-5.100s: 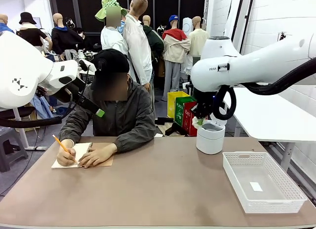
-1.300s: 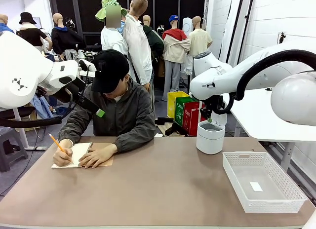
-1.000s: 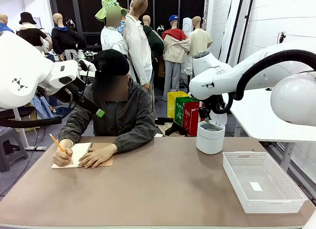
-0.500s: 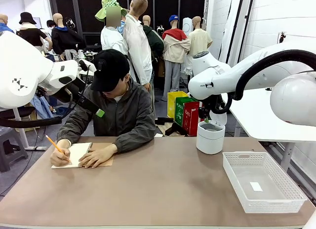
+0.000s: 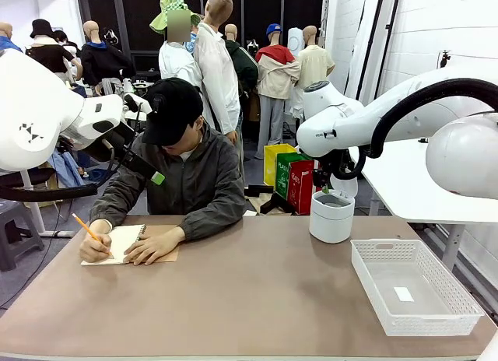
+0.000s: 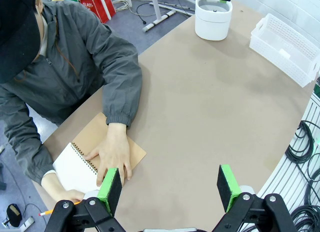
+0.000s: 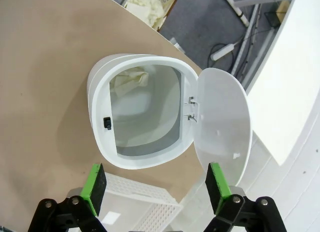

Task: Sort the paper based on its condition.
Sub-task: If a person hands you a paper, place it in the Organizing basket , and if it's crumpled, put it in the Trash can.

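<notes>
your right arm is sitting differently from a few seconds back: the gripper is riding lower and turned, close over the bin (image 5: 331,217), and through the last second it is barely drifting. the right gripper (image 7: 155,186) is hanging released and empty straight above the bin's mouth, at 1 o'clock on the worktop (image 5: 257,299). the lid (image 7: 222,127) is standing open, and a crumpled piece of the paper (image 7: 129,81) is lying inside against the wall. that is looking like one spoiled sheet already dropped, so this arm is probably finishing its part and becoming free to pull away.

the basket (image 5: 424,322) at 4 o'clock is holding a small white slip (image 5: 403,294), with no flat sheet lying in it yet. at 10 o'clock the person is writing in the notebook (image 5: 124,238) with a pencil (image 5: 87,226), the other hand (image 5: 154,248) pinning the page. your left gripper (image 6: 169,186) is hovering above that hand with its jaws spread, grasping nothing. you are likely waiting for the next sheet to come from that notebook.
</notes>
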Action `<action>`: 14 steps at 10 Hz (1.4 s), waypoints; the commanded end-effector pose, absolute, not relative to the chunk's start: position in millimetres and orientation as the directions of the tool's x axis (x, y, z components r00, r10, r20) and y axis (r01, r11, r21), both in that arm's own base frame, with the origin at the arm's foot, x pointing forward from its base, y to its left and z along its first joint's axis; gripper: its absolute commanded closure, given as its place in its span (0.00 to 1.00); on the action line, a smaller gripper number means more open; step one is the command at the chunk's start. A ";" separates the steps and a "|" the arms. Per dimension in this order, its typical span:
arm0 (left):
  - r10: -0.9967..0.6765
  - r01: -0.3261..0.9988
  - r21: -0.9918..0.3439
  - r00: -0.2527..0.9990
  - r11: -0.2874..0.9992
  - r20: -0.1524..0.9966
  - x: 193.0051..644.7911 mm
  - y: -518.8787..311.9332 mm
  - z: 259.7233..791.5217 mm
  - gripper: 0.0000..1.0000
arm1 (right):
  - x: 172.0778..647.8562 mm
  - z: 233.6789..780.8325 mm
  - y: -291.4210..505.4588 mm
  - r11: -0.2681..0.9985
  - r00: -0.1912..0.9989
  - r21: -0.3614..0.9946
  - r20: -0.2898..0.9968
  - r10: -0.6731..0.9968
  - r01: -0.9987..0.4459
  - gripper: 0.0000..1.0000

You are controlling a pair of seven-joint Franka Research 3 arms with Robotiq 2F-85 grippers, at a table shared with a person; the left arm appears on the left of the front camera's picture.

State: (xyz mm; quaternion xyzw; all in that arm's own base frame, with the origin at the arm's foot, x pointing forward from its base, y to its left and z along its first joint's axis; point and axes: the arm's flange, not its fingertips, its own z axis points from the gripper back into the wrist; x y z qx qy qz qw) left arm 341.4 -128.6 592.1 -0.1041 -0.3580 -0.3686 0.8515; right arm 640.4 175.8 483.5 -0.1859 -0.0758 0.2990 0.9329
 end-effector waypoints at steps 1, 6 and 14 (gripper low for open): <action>-0.552 0.704 0.081 0.475 0.706 0.686 342.4 -127.2 593.6 0.00 | 641.4 483.3 173.9 0.754 0.810 -0.392 0.036 0.585 -0.527 0.00; -0.552 0.704 0.081 0.475 0.706 0.686 342.4 -127.2 593.6 0.00 | 594.1 497.0 193.4 0.770 0.765 -0.318 0.172 0.621 -0.553 0.00; -0.552 0.704 0.081 0.475 0.706 0.686 342.4 -127.2 593.6 0.00 | 477.7 503.5 255.3 0.659 0.531 -0.258 0.422 0.735 -0.707 0.00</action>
